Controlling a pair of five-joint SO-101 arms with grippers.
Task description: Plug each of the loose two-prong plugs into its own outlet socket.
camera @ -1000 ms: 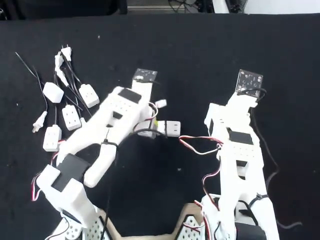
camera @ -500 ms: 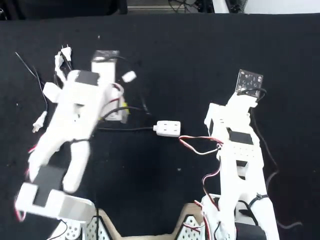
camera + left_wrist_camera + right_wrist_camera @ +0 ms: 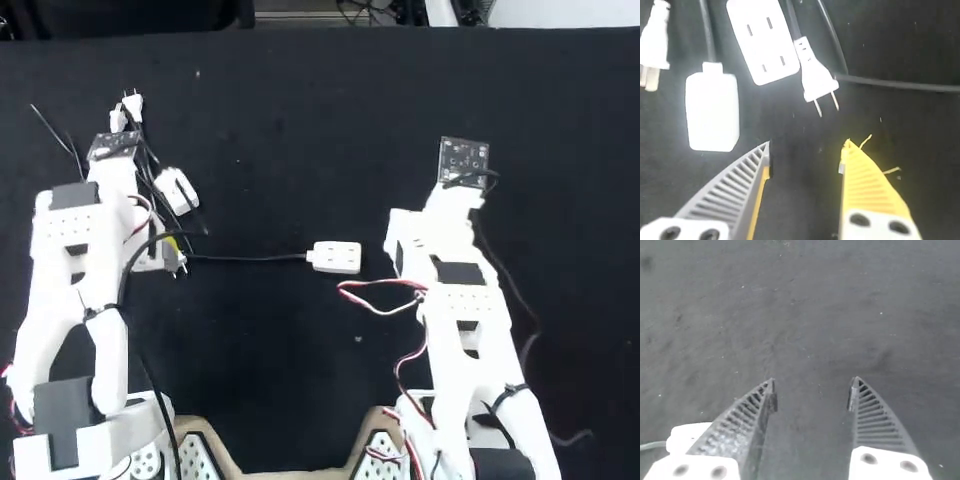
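Left pincer [image 3: 806, 147] gapes wide, empty, low over the black tabletop [image 3: 330, 110]. Its tips sit near a loose two-prong plug [image 3: 816, 82] whose prongs point back toward it. Plug lies right beside a white outlet socket [image 3: 762, 40], slots up. Left arm [image 3: 70, 260] stretches fwd along the tabletop's left side, wrist over the cord cluster. Right arm [image 3: 455, 290] extends fwd on the right. Right pincer [image 3: 813, 382] also open w/ nothing held. Second socket [image 3: 335, 257] w/ cord lies between the arms.

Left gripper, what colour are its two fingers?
Left gripper: one finger mostly grey, the other yellow; left wrist view shows it best.
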